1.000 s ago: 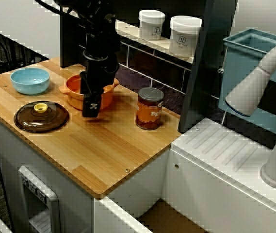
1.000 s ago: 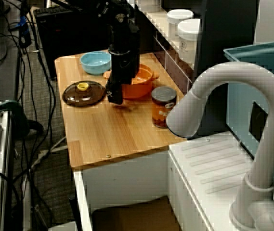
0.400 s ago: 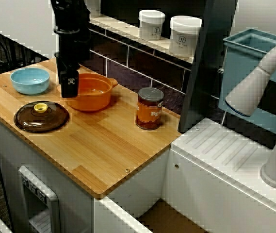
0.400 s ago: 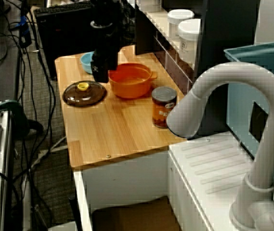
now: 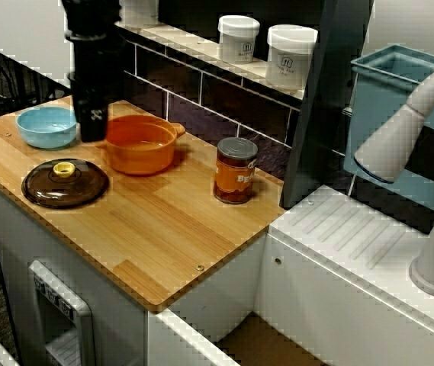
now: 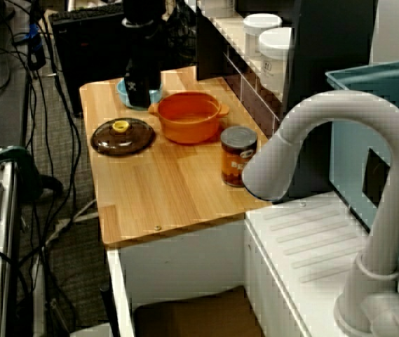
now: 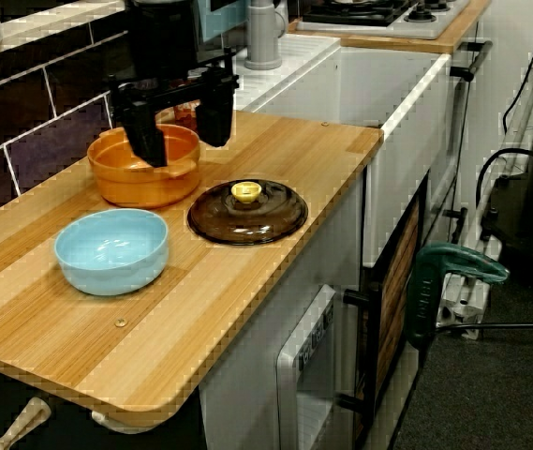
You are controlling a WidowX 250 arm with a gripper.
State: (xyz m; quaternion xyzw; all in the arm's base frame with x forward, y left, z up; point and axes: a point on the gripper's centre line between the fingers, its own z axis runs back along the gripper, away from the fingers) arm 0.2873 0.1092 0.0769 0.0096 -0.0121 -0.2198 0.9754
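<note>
My arm (image 5: pixel 91 69) is matte black all over, built of round cylinder segments, with a slightly lighter rim band where two segments meet. My wrist (image 7: pixel 161 37) is a fat black cylinder with a faint sheen in the view from the counter's end. Below it is my gripper (image 7: pixel 180 131), a flat black crossbar (image 7: pixel 174 87) with one blocky black finger at each end. The fingers (image 7: pixel 146 141) are thick with squared tips. There's a small white mark (image 5: pixel 94 115) on the gripper's face in the view facing the shelf. It also shows in the view past the faucet, too small to read. Screws and cables can't be made out, black on dark.
</note>
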